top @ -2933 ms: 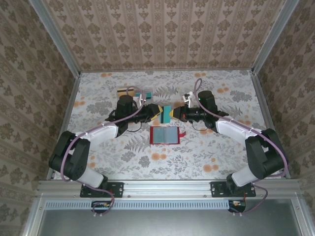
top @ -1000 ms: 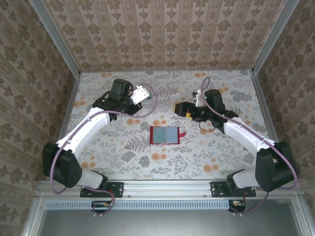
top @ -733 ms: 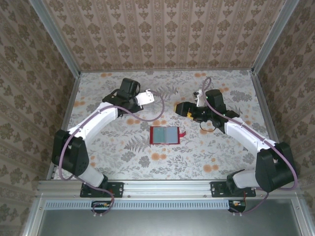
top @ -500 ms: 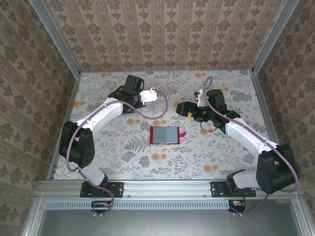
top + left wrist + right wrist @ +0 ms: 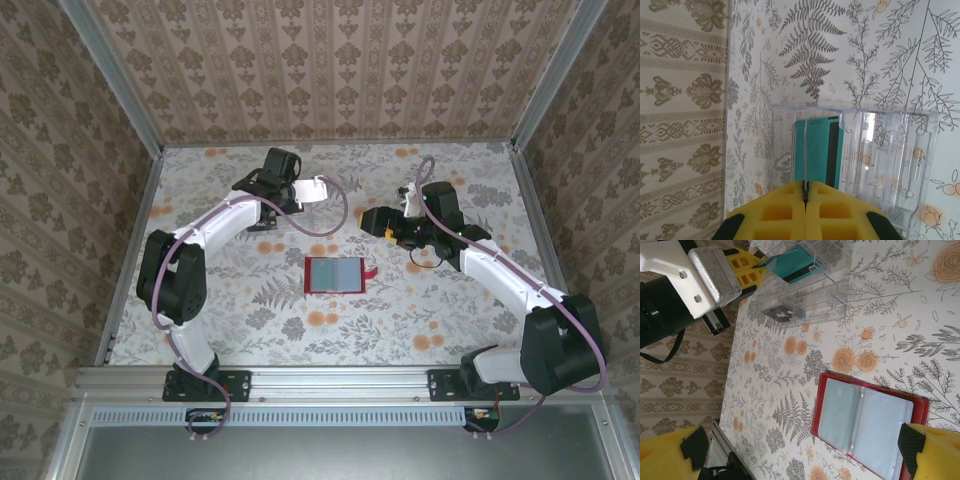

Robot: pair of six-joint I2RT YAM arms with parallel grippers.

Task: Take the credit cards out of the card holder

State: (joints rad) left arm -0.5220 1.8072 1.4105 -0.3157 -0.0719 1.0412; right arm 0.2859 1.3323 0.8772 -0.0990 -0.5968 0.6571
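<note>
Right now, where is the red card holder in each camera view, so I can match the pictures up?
Top external: the red card holder lies open near the picture's centre.
Right wrist: card holder at lower right, grey-blue inside up.
Left wrist: this camera faces the clear tray instead.
Shared landmark: the left gripper, shut on the teal card at that tray.

Behind the card holder point(image 5: 865, 422): the tray point(image 5: 810, 302).

**Top view:** high above the near edge, looking down over the whole tabletop point(image 5: 440, 320). **Left wrist:** close on the tray point(image 5: 890, 150). **Right wrist:** farther back, sharing that tray, plus the wallet point(image 5: 867, 422).
</note>
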